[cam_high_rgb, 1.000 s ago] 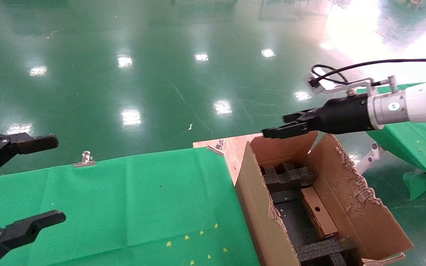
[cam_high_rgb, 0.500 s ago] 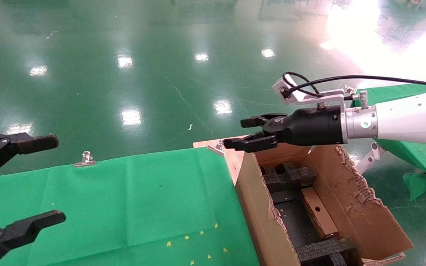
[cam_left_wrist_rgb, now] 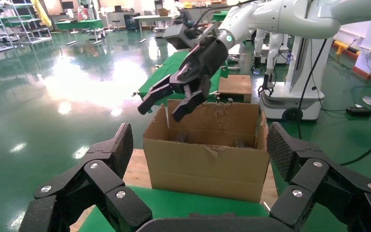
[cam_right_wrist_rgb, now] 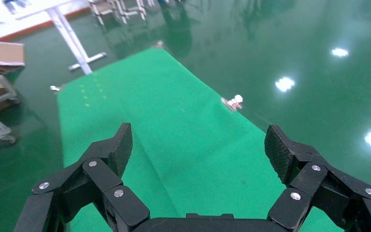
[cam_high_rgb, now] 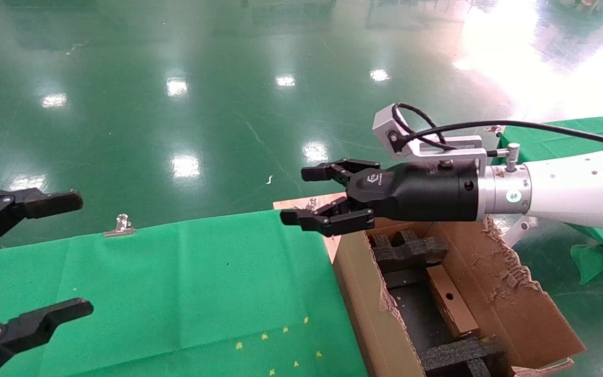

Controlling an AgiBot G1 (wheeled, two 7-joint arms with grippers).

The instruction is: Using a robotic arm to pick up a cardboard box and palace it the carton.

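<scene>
Green cloth [cam_high_rgb: 186, 283] is seen stretched over a table that fills the head view from 6 to 9 o'clock, fastened at its far edge by a small silver binder clip [cam_high_rgb: 121, 225]. At 4 o'clock from the cloth's centre, the large brown corrugated carton with ragged-edged flaps [cam_high_rgb: 495, 293] is stood open, on the table's right end; the same carton is seen face-on in the left wrist view [cam_left_wrist_rgb: 203, 159]. Black foam blocks [cam_high_rgb: 411, 250] are seated inside it at the far and near ends.

Above the carton's far left corner, at about 12 o'clock from it, the white robotic arm with its black wrist [cam_high_rgb: 568, 191] is held nearly level, reaching in from 3 o'clock. Its right gripper [cam_high_rgb: 314, 196] is spread moderately wide and nothing is gripped in it; it hangs over the bare wooden corner of the table, clear of the cloth. In the right wrist view the same spread fingers [cam_right_wrist_rgb: 108, 159] frame only green cloth.

The left gripper [cam_high_rgb: 29, 256] is parked at 9 o'clock over the table's left edge, fingers wide apart and empty.

The small flat oblong brown cardboard box with a round hole [cam_high_rgb: 450, 300] is laid inside the carton, between the foam blocks, along the right-hand wall.
</scene>
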